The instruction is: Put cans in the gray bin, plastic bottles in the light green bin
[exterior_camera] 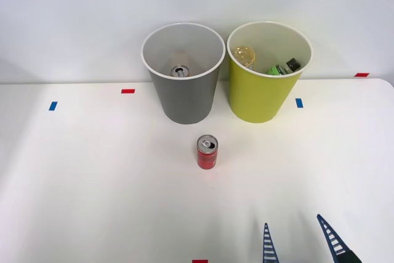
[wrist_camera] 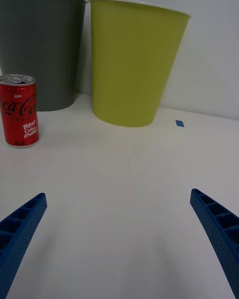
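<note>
A red can (exterior_camera: 207,153) (wrist_camera: 19,111) stands upright on the white table, in front of the two bins. The gray bin (exterior_camera: 184,97) (wrist_camera: 40,55) holds another can (exterior_camera: 180,71) at its bottom. Beside it on the right, the light green bin (exterior_camera: 258,100) (wrist_camera: 134,65) holds a clear yellowish bottle (exterior_camera: 244,56) and a green bottle (exterior_camera: 282,68) with a dark cap. My right gripper (exterior_camera: 294,229) (wrist_camera: 117,212) is open near the table's front edge, to the right of the red can and apart from it, with nothing between its fingers.
Small blue tape marks (exterior_camera: 53,106) (exterior_camera: 299,103) (wrist_camera: 179,123) and red tape marks (exterior_camera: 128,91) (exterior_camera: 361,74) (exterior_camera: 199,261) lie on the table (exterior_camera: 92,183). A white wall rises right behind the bins.
</note>
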Robot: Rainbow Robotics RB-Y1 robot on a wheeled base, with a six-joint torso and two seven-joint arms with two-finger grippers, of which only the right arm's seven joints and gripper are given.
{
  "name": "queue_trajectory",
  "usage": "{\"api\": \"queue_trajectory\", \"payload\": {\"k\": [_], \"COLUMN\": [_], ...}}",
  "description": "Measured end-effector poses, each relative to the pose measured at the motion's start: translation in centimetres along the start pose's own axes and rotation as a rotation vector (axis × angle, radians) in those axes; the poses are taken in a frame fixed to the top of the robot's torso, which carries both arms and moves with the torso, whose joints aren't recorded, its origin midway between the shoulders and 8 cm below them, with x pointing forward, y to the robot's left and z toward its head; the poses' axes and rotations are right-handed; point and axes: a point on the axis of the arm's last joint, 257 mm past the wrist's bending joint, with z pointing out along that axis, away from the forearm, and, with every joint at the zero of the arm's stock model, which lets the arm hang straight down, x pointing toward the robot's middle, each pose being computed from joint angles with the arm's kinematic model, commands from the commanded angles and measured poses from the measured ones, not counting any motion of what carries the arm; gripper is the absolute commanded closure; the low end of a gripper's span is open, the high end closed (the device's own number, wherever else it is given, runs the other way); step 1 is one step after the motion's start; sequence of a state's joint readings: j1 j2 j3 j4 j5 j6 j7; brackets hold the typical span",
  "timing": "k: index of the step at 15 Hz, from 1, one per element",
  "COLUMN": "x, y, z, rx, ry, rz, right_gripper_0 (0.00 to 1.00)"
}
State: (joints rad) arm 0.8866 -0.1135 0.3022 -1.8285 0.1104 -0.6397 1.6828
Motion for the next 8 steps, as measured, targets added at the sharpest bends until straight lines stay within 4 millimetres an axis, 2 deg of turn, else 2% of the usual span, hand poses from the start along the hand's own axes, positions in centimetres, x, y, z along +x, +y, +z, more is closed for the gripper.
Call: {"api": "queue_trajectory", "payload": {"k": [8], "x": [0.0], "y": [0.0], "z": [0.0], "rx": [0.0], "ry": [0.0], "rz": [0.0], "right_gripper_0": [0.0]}}
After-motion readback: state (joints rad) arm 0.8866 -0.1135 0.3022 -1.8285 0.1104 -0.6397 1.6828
